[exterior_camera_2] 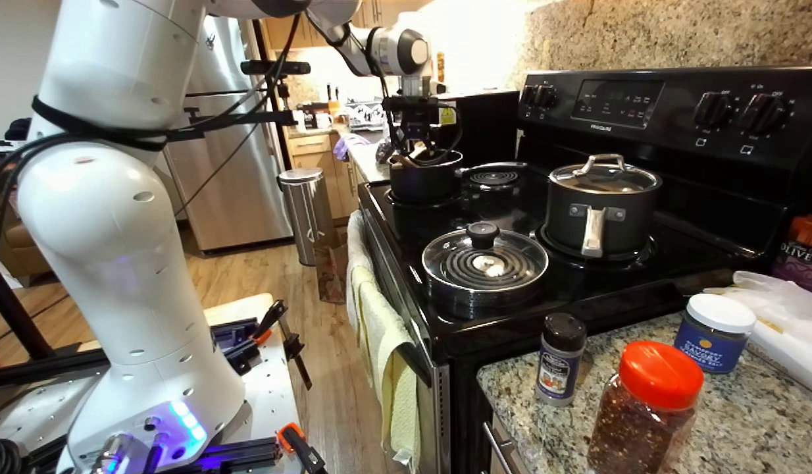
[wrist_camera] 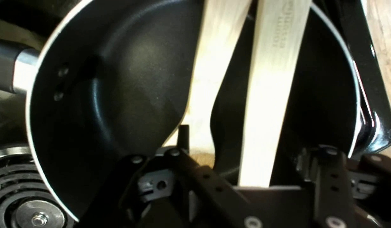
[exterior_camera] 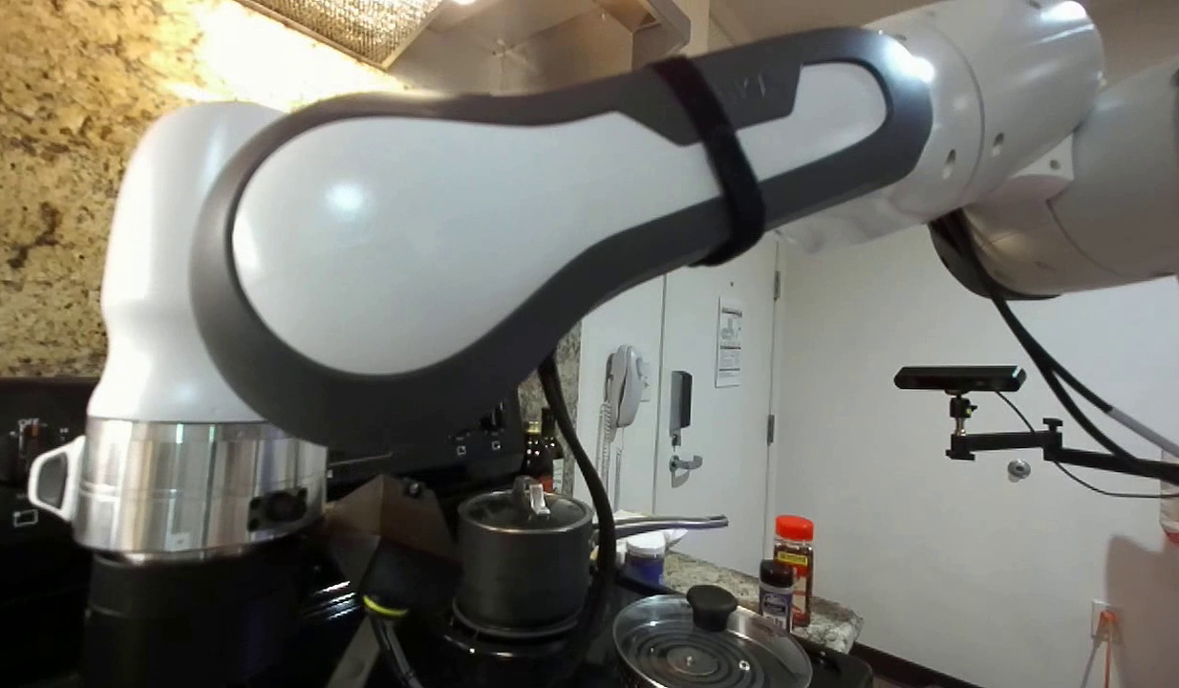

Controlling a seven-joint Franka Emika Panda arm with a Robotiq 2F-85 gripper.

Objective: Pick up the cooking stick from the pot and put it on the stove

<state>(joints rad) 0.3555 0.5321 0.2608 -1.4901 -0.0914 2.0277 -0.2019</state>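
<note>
Nearest the lens in the wrist view, we find the gripper (wrist_camera: pixel 247 148) along the bottom of the frame; its fingers (wrist_camera: pixel 330 177) stand apart; between them, as seen from above, the cooking stick (wrist_camera: pixel 270 95), straight and lettered, runs to the top edge, right of centre; on both sides of it we see the inside of the black pot (wrist_camera: pixel 144 79); just left lies a flared wooden utensil (wrist_camera: pixel 211 63), overlapped by the finger at left; we cannot tell whether these touch. In an exterior view, we locate the pot at upper centre, on the stove (exterior_camera_2: pixel 610 286); the stove also carries a lidded saucepan (exterior_camera_2: pixel 603 201), right of centre, and a glass lid (exterior_camera_2: pixel 485 270), near centre.
</note>
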